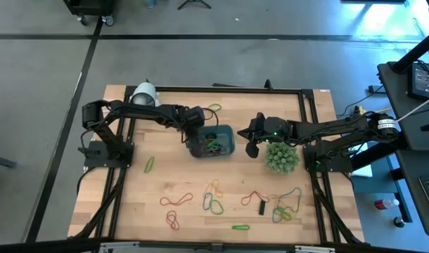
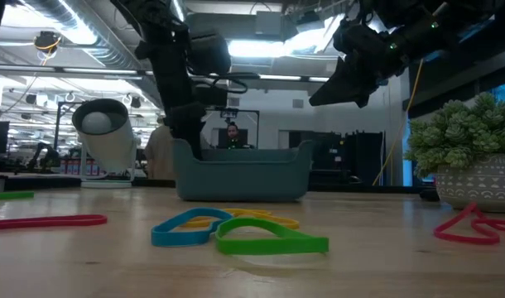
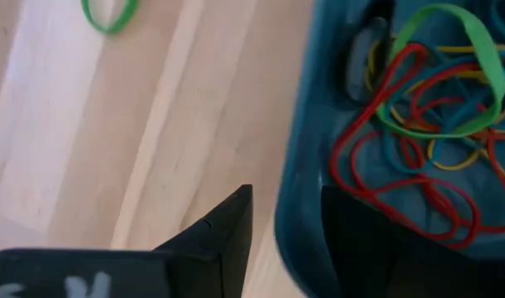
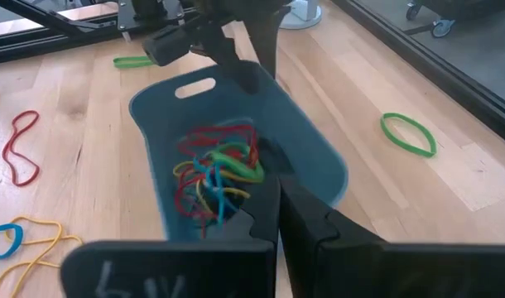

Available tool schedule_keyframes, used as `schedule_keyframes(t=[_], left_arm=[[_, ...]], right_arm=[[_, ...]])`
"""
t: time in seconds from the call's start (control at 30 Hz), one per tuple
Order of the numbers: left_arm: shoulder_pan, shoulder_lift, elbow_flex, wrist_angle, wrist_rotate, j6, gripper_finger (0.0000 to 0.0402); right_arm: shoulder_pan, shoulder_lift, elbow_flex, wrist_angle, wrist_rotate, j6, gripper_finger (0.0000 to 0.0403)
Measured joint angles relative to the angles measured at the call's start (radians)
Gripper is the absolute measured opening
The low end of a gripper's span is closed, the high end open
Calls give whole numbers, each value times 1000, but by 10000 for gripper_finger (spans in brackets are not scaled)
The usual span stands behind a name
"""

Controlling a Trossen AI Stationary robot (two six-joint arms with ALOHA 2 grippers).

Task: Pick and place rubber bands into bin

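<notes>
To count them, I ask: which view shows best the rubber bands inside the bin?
The left wrist view: the rubber bands show large in it, lying in the bin. The right wrist and high views show a smaller tangle; the low view only the wall.

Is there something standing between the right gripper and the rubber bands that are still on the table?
Partly. The potted plant stands just below the right gripper, toward the bands at the right. Toward the middle bands, nothing visible blocks.

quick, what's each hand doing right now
left hand: open, fingers either side of the bin wall, holding nothing
right hand: closed, empty, beside the bin
</notes>
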Motion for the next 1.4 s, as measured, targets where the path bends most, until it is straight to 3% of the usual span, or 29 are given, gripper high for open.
schedule_keyframes(t=[0.27,0.8,1.0,1.2,1.4], left_arm=[[2,0,0,-8,-15,35,132],[47,-28,0,146,-52,113,110],[36,-139,0,136,-31,96,106],[-15,-321,-5,52,-30,-18,104],[-155,-515,-145,31,-124,-164,89]], right_arm=[[0,0,0,0,0,-3,12],[0,0,0,-1,0,-3,12],[0,0,0,-2,0,1,12],[1,0,0,-9,0,38,12],[1,0,0,-10,0,78,12]])
